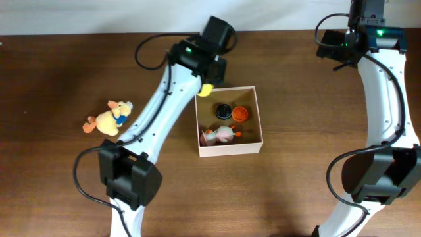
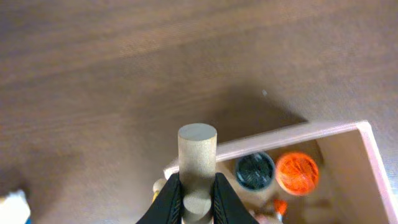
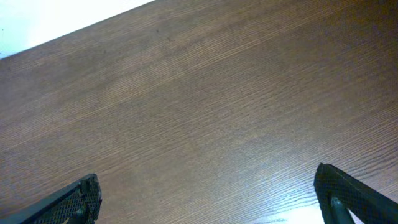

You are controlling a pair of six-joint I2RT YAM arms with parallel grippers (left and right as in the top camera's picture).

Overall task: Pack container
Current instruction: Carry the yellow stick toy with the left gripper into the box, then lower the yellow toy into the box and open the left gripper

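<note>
We see the left gripper point(image 2: 198, 198) clamped on a tan wooden cylinder point(image 2: 197, 149), its lower end cut off, over a corner of the square white-walled container point(image 1: 230, 149) at mid-table. The right gripper point(image 3: 208, 199) hangs spread wide, far right.

Dark wood-grain table point(image 3: 205, 112), matt and finely lined. The pale peg point(image 2: 197, 158) looks like smooth bare wood, the box point(image 1: 230, 149) is thin white card with tan cardboard inside, and the toy duck point(image 1: 106, 120) is fuzzy plush cloth.

Box point(image 1: 230, 149): 1
Plush duck point(image 1: 107, 119): 1
Wooden peg point(image 2: 197, 163): 1
Black round lid point(image 1: 224, 110): 1
Orange round lid point(image 1: 240, 114): 1
Pink toy point(image 1: 222, 135): 1
</note>
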